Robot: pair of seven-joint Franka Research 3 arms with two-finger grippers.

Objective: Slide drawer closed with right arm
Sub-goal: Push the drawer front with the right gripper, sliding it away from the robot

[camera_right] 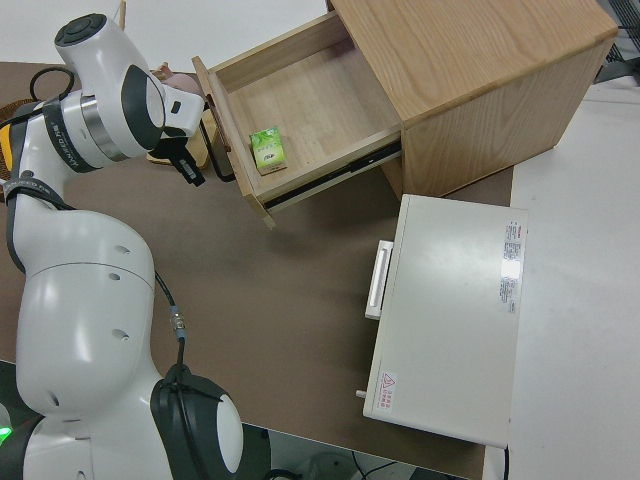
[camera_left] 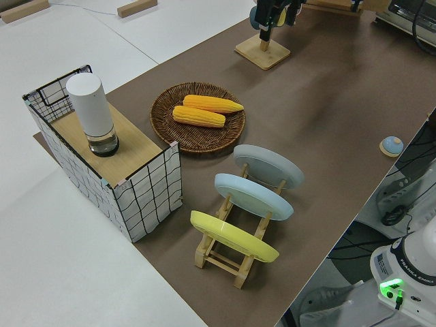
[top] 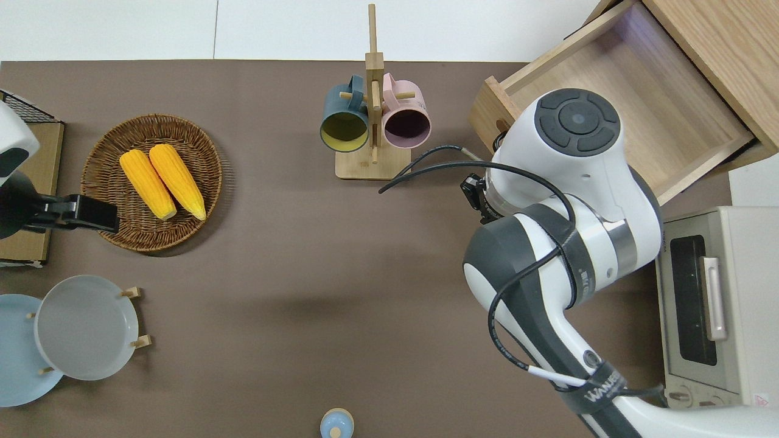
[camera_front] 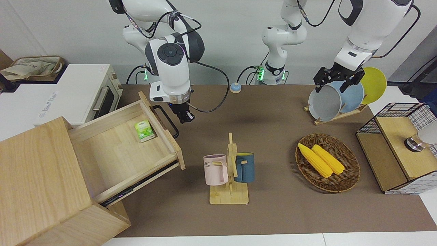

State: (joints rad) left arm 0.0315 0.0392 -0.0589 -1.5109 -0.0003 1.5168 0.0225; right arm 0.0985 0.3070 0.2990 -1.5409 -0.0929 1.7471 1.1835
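The drawer (camera_front: 126, 147) of the pale wooden cabinet (camera_front: 37, 177) stands pulled far out. Its black bar handle (camera_front: 166, 120) points toward the table's middle. A small green box (camera_front: 144, 131) lies inside it. My right gripper (camera_front: 184, 118) points down with its fingers together, just beside the handle on the side away from the cabinet, with a small gap between them. The right side view shows the gripper (camera_right: 190, 172) next to the handle (camera_right: 222, 150) and the open drawer (camera_right: 300, 110). In the overhead view the arm hides part of the gripper. My left arm is parked.
A white toaster oven (camera_front: 71, 94) stands beside the cabinet, nearer to the robots. A mug stand (camera_front: 229, 171) with a pink and a blue mug is at the table's middle. A basket of corn (camera_front: 327, 162), a plate rack (camera_front: 341, 99) and a wire-mesh box (camera_front: 403, 147) are toward the left arm's end.
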